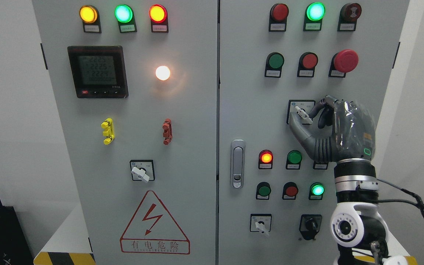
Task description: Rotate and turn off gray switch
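Note:
The gray rotary switch (302,113) sits on a square plate on the cabinet's right door, its pale handle slanting from upper left to lower right. My right hand (304,118) comes up from the lower right and is shut on this handle. The thumb (297,128) presses from below and the curled fingers (321,106) close in from the upper right. The palm covers the panel to the right of the switch. My left hand does not show.
Similar gray switches are on the left door (141,171) and low on the right door (260,224), beside a black knob (310,224). A red mushroom button (345,60), lit lamps, push buttons and the door handle (237,163) surround the hand. A meter (97,71) is upper left.

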Available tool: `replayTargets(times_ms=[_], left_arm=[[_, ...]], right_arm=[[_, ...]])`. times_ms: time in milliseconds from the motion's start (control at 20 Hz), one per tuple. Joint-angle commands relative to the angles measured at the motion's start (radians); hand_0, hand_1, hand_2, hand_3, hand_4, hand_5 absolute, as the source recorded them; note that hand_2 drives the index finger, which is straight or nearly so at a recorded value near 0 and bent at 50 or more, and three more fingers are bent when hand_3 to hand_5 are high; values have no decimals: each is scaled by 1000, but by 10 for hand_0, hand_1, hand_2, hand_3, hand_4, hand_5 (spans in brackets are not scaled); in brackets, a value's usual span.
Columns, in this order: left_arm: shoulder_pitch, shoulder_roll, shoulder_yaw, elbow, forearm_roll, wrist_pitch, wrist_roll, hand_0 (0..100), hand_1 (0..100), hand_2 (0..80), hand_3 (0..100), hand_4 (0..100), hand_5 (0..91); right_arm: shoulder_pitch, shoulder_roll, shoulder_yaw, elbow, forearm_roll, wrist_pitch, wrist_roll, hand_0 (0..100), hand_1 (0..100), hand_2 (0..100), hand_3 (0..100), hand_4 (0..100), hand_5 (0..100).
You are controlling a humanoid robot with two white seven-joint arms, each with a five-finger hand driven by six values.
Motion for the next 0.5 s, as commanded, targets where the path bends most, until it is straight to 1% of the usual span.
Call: replayTargets(times_ms=[0,250,450], left_arm=[[0,0,-2,14,0,1,-1,120,389,0,0,0,0],[0,0,-2,14,0,1,0,120,389,0,0,0,0],[0,0,-2,14,0,1,0,120,389,0,0,0,0]], right_arm=[[1,0,-27,4,0,0,0,218,454,651,908,869,1000],[-1,-1,-27,4,0,0,0,266,452,654,911,868,1000],[-2,0,-25,10,0,0,0,283,448,654,920,869,1000]])
